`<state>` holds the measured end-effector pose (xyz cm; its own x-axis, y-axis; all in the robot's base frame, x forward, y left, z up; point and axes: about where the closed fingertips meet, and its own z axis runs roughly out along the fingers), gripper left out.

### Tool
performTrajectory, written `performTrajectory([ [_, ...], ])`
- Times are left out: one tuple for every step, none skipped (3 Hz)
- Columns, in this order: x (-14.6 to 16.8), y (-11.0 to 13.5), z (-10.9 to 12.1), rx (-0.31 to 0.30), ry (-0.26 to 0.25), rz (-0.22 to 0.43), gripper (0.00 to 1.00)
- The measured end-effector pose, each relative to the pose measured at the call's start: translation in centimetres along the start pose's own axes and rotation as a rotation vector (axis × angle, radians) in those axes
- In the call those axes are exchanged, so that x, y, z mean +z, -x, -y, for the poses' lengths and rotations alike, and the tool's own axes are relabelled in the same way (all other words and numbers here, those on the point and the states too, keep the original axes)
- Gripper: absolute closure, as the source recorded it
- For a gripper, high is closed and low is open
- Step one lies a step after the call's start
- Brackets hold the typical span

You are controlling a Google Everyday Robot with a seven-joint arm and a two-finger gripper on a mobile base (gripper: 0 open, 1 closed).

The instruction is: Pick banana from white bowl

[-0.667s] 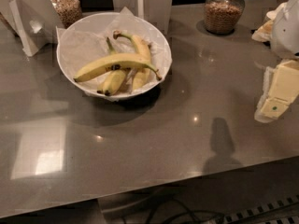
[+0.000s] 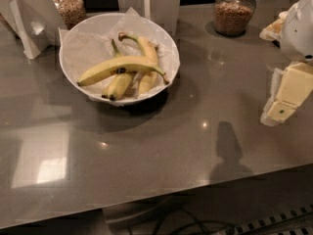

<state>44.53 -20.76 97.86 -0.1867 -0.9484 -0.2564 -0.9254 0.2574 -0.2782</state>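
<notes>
The white bowl [image 2: 98,18], wide and lined with crinkled white paper, stands on the grey table at the back left. The banana [image 2: 120,65], long, gently curved and yellow with a small dark spot mid-length, lies across the top of two shorter bananas [image 2: 117,84] in the bowl. My gripper [image 2: 286,94], cream and white, hangs at the right edge of the view, above the table and far to the right of the bowl. It holds nothing that I can see.
Two glass jars of grain stand at the back, one behind the bowl at the left [image 2: 68,6], one at the right [image 2: 234,11]. White folded card stands [image 2: 29,26] are at the far left and behind the bowl. The table's front edge [image 2: 146,199] runs across the bottom.
</notes>
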Motion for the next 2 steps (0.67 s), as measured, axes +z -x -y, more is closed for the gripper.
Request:
performTrajectory([
  [0.9, 3.1, 1.1, -0.042, -0.021, 0.102, 0.00],
  [1.8, 7.3, 2.3, -0.098, -0.031, 0.211, 0.00],
])
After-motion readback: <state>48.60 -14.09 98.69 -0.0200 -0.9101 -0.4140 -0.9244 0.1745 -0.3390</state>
